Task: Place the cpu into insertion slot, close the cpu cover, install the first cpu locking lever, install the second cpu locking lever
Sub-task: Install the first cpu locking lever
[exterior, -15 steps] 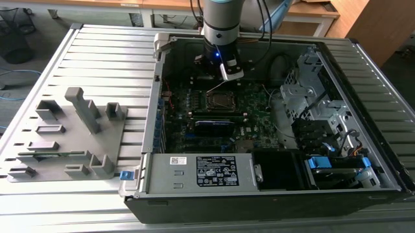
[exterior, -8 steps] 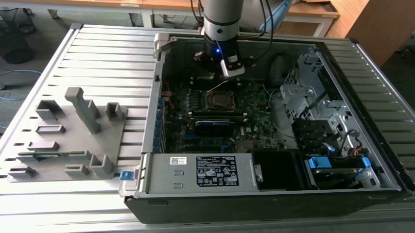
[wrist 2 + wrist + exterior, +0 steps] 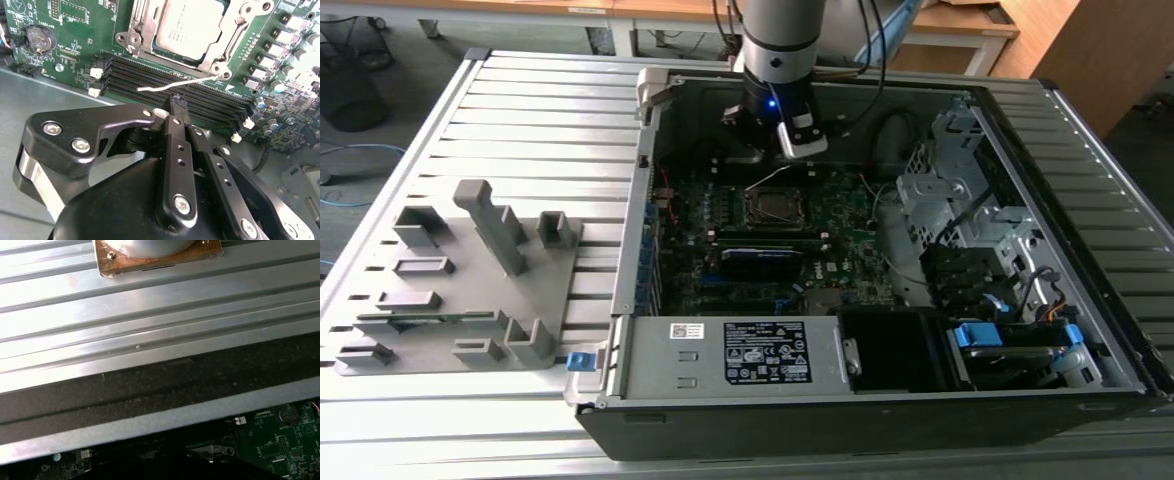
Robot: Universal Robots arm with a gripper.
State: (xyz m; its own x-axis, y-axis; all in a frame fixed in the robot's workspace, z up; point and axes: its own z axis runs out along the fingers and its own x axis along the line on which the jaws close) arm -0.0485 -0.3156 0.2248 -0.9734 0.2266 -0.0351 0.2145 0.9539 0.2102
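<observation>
A slatted metal table [image 3: 520, 110] is seen in a workshop, with wooden desks behind it. An open computer case [image 3: 854, 420] is laid flat on the table. A grey fixture tray [image 3: 454, 290] is set beside the case, on the exterior view's left.

Nearest the camera, inside the case, a white-labelled power supply box [image 3: 734, 352] is seen. Beyond it, a green motherboard [image 3: 854, 230] is spread out. Near the board's middle the insertion slot [image 3: 747, 208] is found, and the cpu [image 3: 187, 25] is seated in it. The chip's silver top is framed by the cpu cover [image 3: 141, 27], which appears to be lowered over it.

Farther back, a thin wire locking lever [image 3: 170, 86] is raised at a slant above the long black memory slots [image 3: 145, 72] and is not yet hooked down. The gripper [image 3: 178, 104] is held just beside that lever. Its black fingers are pressed together into a narrow tip, and nothing is seen between them. Whether the lever is touched cannot be told. Above, the arm [image 3: 781, 40] is carried out of the picture.

Several risks are judged from here:
- The springy wire could slip off so slim a tip and snap upward.
- If the lever's hook is missed, the cover would be left unclamped.
- If the tip is pushed too low, the memory slots could be scraped.
</observation>
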